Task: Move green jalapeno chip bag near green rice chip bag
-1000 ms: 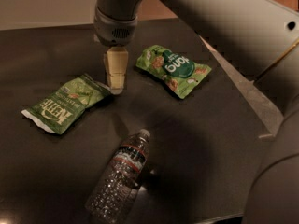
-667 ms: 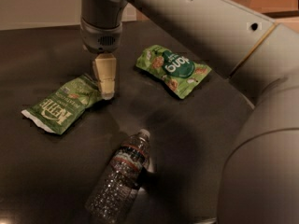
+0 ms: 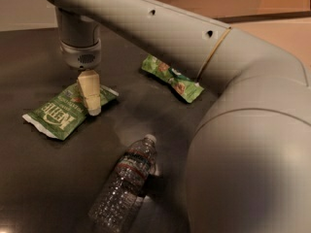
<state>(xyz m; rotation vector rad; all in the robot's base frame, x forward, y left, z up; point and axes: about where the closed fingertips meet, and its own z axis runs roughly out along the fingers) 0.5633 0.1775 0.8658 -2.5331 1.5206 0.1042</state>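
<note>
The green jalapeno chip bag (image 3: 60, 113) lies flat on the dark table at the left, its white "KETTLE" lettering facing up. My gripper (image 3: 93, 109) points straight down over the bag's right end, its tip at or just above the bag's surface. The green rice chip bag (image 3: 171, 78) lies to the right at the back, apart from the jalapeno bag. My arm hides part of it.
A clear plastic water bottle (image 3: 124, 181) lies on its side at the front middle of the dark table (image 3: 29, 178). My large grey arm (image 3: 243, 144) fills the right side and crosses the top of the view.
My gripper has moved left and now stands over the right end of the jalapeno bag. My arm now covers more of the rice bag. The bags and bottle have not moved.
</note>
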